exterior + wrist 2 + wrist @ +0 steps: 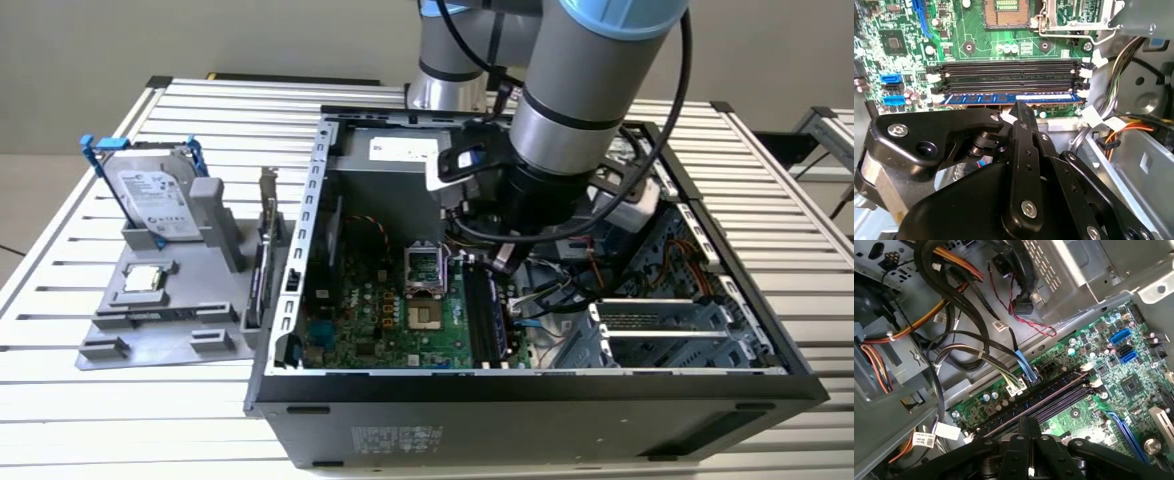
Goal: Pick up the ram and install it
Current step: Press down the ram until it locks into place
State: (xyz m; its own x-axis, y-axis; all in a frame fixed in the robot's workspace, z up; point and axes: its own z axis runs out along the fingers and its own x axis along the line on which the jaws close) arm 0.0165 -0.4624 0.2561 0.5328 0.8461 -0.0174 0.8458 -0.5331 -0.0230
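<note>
The ram (1004,98) is a long bluish strip lying along the motherboard slot nearest my gripper, level with the black slots (1009,75) beside it. In both wrist views the two black fingers are pressed together with nothing between them. My gripper (1020,107) has its tip above the ram's upper edge, near the middle of its length. In the first wrist view the gripper (1029,421) points down at the same row of slots (1054,395). In the exterior view the arm reaches down into the open computer case, with the gripper (501,265) above the slots (487,310).
Cable bundles (954,315) and the metal drive cage (667,330) crowd the case on the exterior view's right. The processor socket (424,270) lies beside the slots. Outside the case, a grey fixture (114,345) holds a blue-framed hard drive (154,195) and a square silver chip (144,280).
</note>
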